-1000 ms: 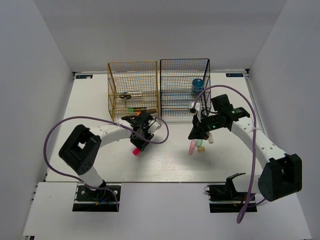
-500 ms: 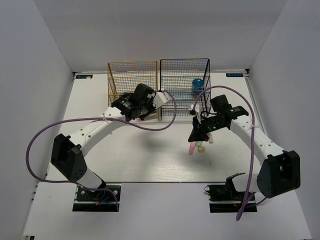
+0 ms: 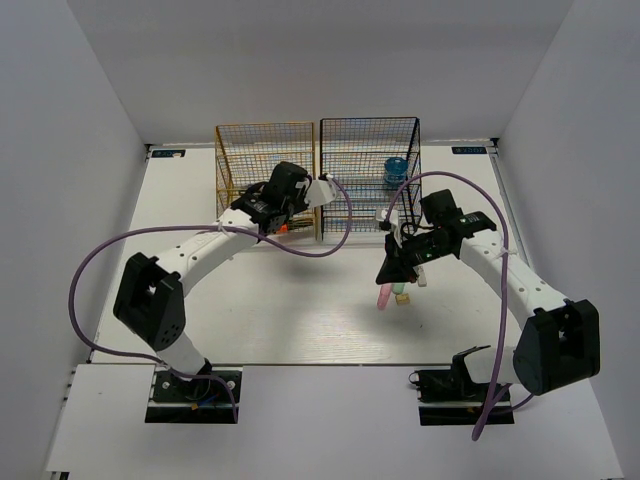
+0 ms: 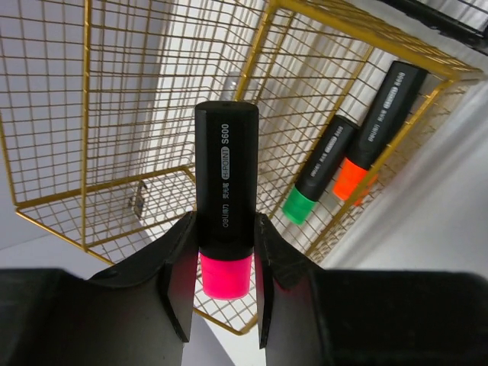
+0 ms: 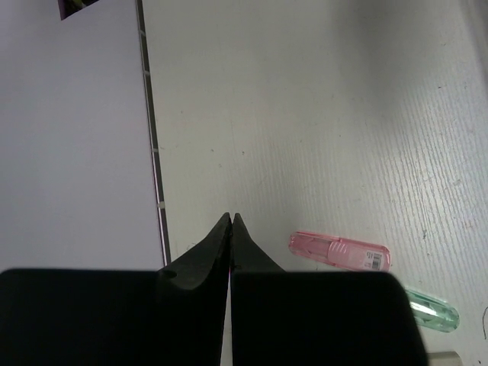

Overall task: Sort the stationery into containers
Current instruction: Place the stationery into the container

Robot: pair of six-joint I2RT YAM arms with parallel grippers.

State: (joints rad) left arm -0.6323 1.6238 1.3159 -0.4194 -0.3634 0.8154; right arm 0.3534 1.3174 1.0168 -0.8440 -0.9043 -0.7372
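My left gripper (image 4: 225,221) is shut on a black highlighter with a pink cap (image 4: 226,175), which it holds upright just in front of the gold-yellow rack (image 4: 114,114). In that rack's lower tier lie a green-capped highlighter (image 4: 320,171) and an orange-capped one (image 4: 377,126). From above, the left gripper (image 3: 270,213) is at the gold rack (image 3: 265,150), beside the black rack (image 3: 370,140). My right gripper (image 5: 230,217) is shut and empty, hovering over the table beside a pink stick (image 5: 339,252) and a green stick (image 5: 431,309).
A round blue jar (image 3: 396,170) stands in the black rack. The pink stick (image 3: 384,295) and green stick (image 3: 400,292) lie on the white table under the right gripper (image 3: 385,272). Purple cables loop off both arms. Grey walls close in the table on three sides.
My left arm has lifted the pink-capped highlighter off the table and carried it back to the front of the gold rack. The right arm has barely moved.
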